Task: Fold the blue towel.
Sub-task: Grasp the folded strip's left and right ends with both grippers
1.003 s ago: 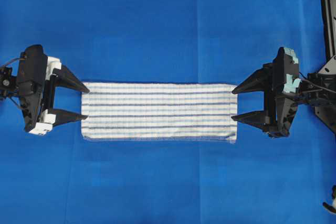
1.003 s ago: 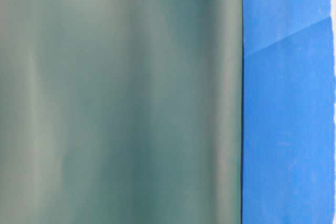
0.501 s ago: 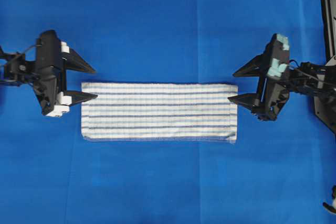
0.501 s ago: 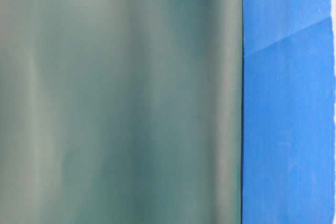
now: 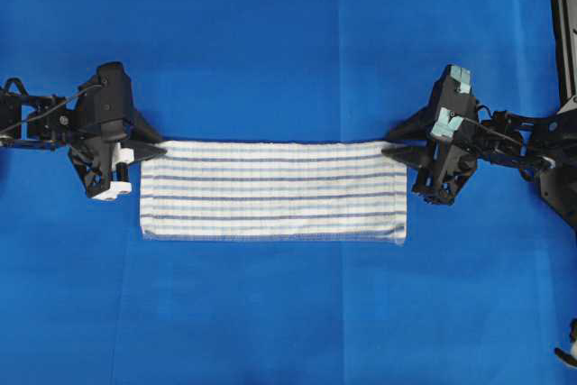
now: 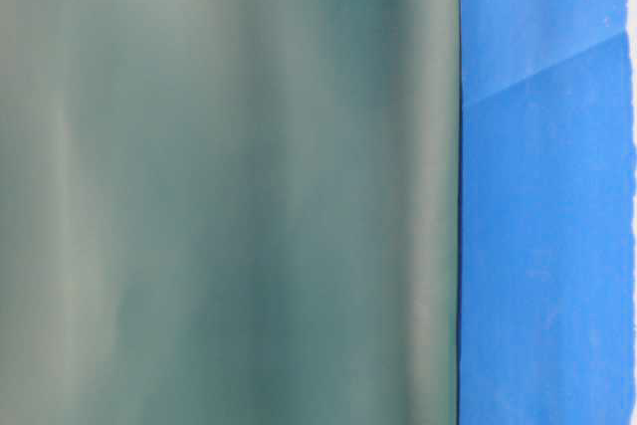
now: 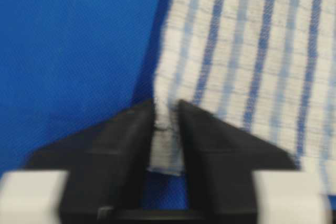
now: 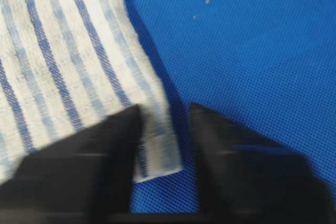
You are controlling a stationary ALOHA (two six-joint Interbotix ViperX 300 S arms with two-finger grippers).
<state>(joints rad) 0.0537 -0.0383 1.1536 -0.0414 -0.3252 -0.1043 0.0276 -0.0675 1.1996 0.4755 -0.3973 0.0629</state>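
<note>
White towel with blue stripes lies flat on the blue table covering, folded to a long narrow strip running left to right across the middle of the overhead view, the stripes along its length. Left gripper sits at the strip's far left corner; the left wrist view shows its two black fingers nearly closed, with the towel corner pinched up between them in a narrow gap. Right gripper sits at the far right corner; in the right wrist view its fingers straddle the towel corner with a wider gap, one finger touching the cloth edge, the other standing clear of it on the blue covering, so the corner is bracketed but not clamped. Near long edge of the towel lies undisturbed on the covering, both near corners free. Table-level view is blocked by a blurred grey-green surface, with only a band of blue covering at its right; neither towel nor grippers visible there.
</note>
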